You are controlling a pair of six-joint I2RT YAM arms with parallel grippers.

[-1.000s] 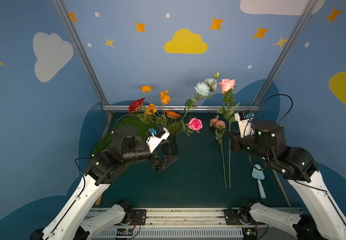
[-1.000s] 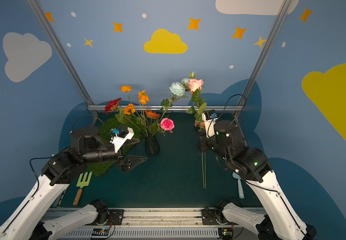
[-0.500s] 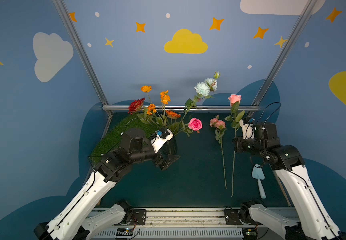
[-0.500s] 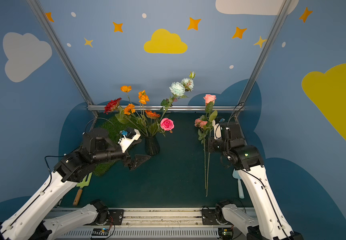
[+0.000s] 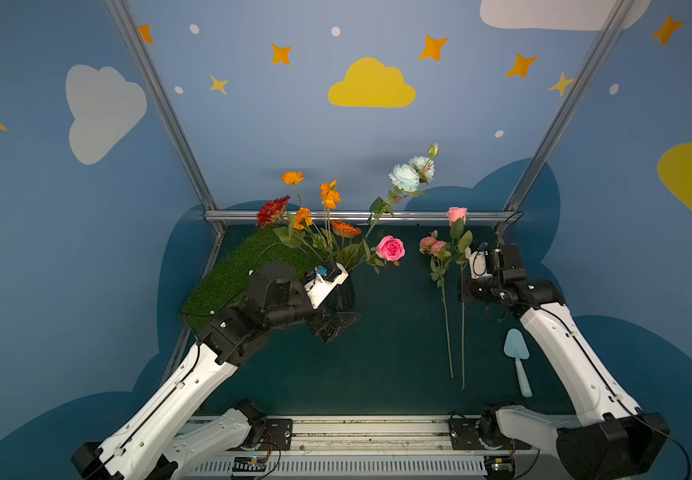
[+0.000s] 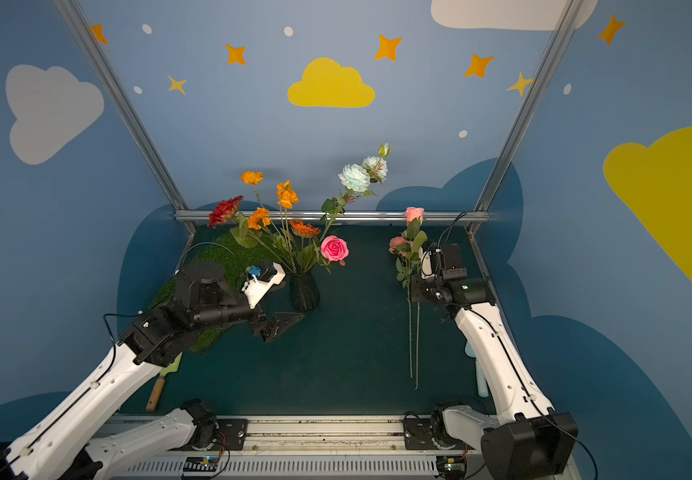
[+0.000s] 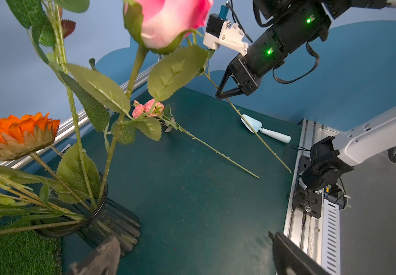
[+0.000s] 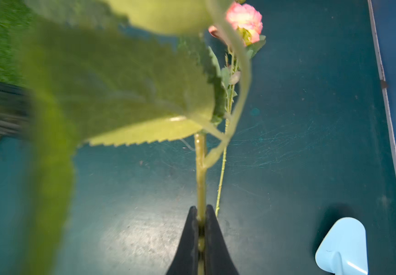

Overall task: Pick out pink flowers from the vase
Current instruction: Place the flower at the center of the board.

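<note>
The dark ribbed vase [image 5: 342, 293] [image 6: 305, 293] [image 7: 111, 221] stands on the green mat and holds a hot-pink rose [image 5: 391, 248] [image 6: 334, 248] [image 7: 168, 21]. My left gripper [image 6: 288, 303] [image 7: 192, 259] is open beside the vase base, empty. One of its fingers [image 7: 102, 257] is close to the glass. My right gripper [image 5: 462, 289] [image 6: 413, 289] [image 8: 201, 212] is shut on the stem of a pale pink rose [image 5: 456, 215] [image 6: 414, 214], held low over the right of the mat. A peach-pink branch [image 5: 431, 245] [image 7: 148, 108] [image 8: 244, 19] lies on the mat just beside it.
Orange flowers [image 5: 330, 197], a red one [image 5: 273, 210] and white-bluish blooms [image 5: 404, 178] also stand in the vase. A grass patch [image 5: 232, 274] lies at the left. A blue trowel [image 5: 517, 353] [image 8: 342, 247] lies near the right arm, and a wooden-handled fork [image 6: 161, 382] under the left arm.
My right gripper has carried the pale pink rose downward, and its bloom now sits lower, beside the lying branch. My left arm has shifted slightly toward the vase, still open.
</note>
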